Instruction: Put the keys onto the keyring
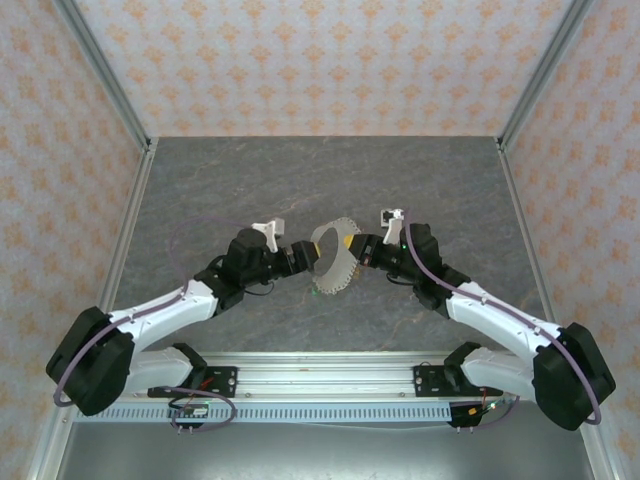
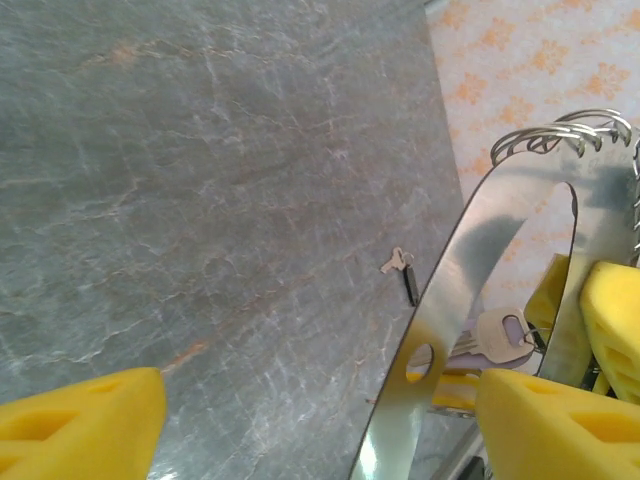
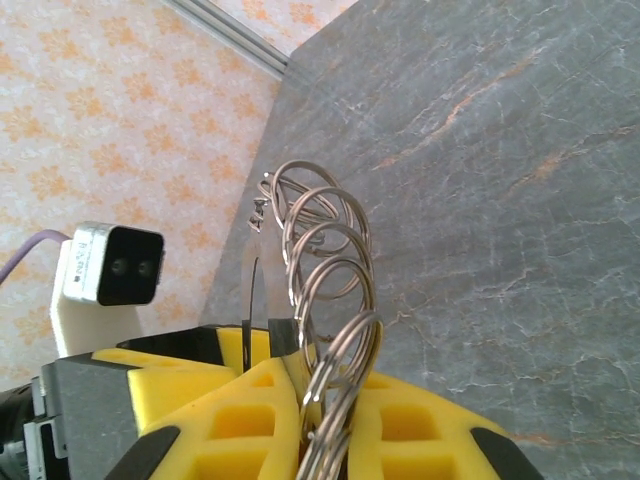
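The keyring is a flat silver metal loop with several wire split rings along one edge, held upright over the table's middle. My right gripper is shut on it, and its yellow pads clamp the split rings. My left gripper is open, and the loop's flat band stands between its yellow fingers, close to the right-hand one. A pale silver key shows through the loop, near the right gripper's pads. Another tiny key lies on the table beside a small dark piece.
The grey marble tabletop is walled by patterned panels on three sides, with metal posts at the back corners. The rail carrying the arm bases runs along the near edge. The left wrist camera sits close to the keyring.
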`<state>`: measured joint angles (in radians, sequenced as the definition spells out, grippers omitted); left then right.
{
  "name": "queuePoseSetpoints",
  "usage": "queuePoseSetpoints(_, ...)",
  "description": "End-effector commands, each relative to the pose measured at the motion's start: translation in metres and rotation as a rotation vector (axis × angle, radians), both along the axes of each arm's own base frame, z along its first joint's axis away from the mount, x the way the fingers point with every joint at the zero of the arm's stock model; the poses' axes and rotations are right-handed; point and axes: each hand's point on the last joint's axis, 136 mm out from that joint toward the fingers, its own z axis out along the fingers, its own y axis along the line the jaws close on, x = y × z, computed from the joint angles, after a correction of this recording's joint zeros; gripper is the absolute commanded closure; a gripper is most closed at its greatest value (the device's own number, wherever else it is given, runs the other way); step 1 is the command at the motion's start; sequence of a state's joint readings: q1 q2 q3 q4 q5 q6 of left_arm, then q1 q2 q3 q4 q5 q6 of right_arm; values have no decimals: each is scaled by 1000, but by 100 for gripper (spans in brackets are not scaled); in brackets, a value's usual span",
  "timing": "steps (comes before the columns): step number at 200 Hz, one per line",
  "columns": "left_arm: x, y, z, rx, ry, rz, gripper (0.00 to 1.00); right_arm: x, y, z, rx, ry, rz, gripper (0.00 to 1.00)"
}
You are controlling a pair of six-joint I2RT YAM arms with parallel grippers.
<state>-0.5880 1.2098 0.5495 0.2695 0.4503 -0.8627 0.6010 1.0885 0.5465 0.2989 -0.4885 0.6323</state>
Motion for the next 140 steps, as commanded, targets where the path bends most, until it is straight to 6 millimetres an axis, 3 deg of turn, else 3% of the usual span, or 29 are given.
queuePoseSetpoints(1,6,-17,31,-80,-78,-73,25,-1,6,36,99,-77,26,96)
queuePoseSetpoints(77,4,-26,54,-216,-105,-148,62,-8,12,45,135,-97,81,96)
queuePoseSetpoints(92,3,-27,58,-230,-112,-156,73,-9,13,48,143,-105,91,96)
queuePoseSetpoints(114,2,-27,62,-236,-120,-162,88,-9,13,46,135,-106,92,95)
queuePoseSetpoints(140,1,-26,66,-228,-133,-162,97,-8,11,38,113,-96,79,94)
